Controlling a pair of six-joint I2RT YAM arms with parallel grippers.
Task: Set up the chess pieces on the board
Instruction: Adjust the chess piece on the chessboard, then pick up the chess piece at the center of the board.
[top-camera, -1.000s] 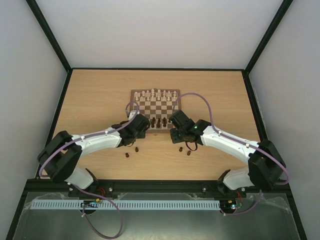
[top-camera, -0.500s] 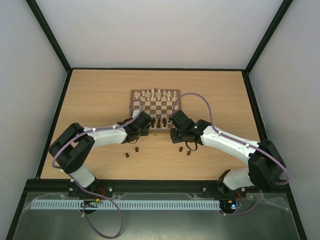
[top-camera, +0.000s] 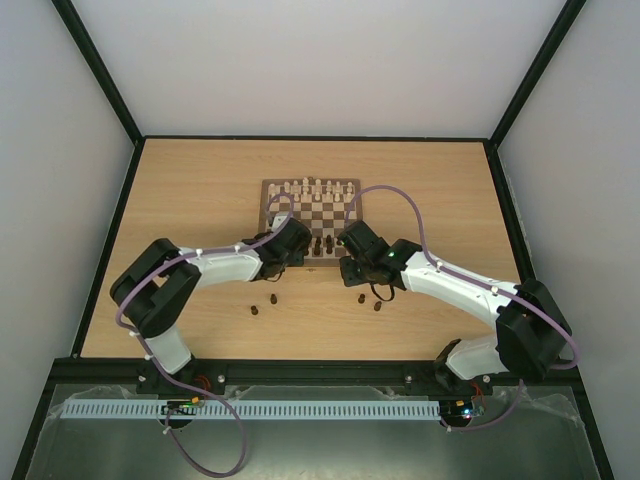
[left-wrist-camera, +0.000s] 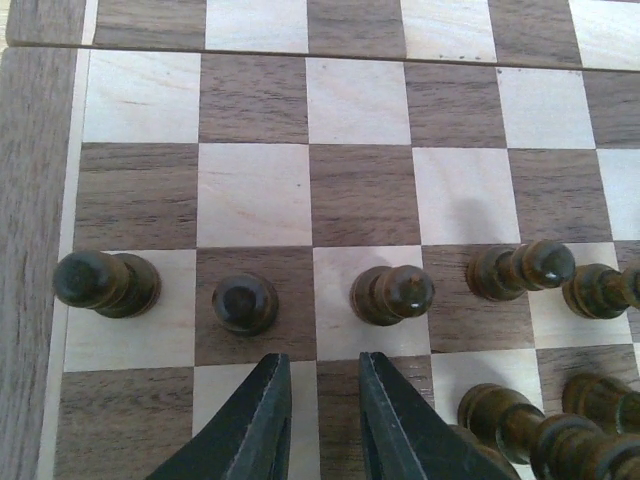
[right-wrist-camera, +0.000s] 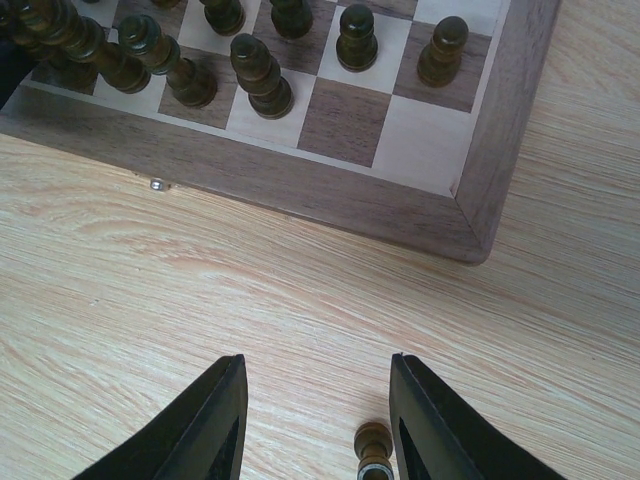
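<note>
Hovering over the near edge of the square checkered wooden chessboard, both grippers face a job judged roughly half done: several tiny dark brown wooden chessmen lie loose on the light wooden tabletop. Left wrist: the left gripper, narrowly parted and empty, hangs just short of a standing row. Right wrist: the right gripper, spread wide, straddles one loose chessman near the board's corner.

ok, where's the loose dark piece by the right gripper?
Right wrist view: the dark piece sits on the tabletop between the fingers of the open right gripper, just off the board near its corner.
</note>
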